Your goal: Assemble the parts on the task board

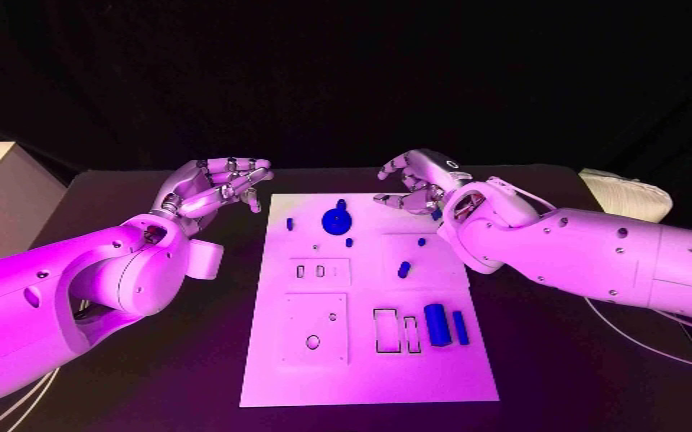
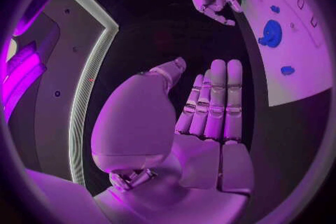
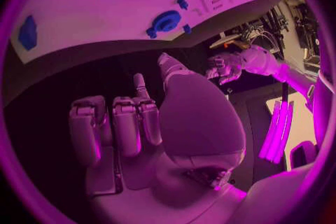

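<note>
Magenta-violet light washes everything — brightest on the task board (image 1: 368, 302), which glares pale pink beside each robot hand, and on the white arms, whose rounded shells carry soft highlights. Beyond the left robot hand (image 1: 216, 184) and the right robot hand (image 1: 418, 180) the table (image 1: 577, 352) and background sink into near black. Both wrist views are fisheye circles in dark frames — the board's straight edges bow, and detail blurs and darkens toward the rim; shadows stay soft
</note>
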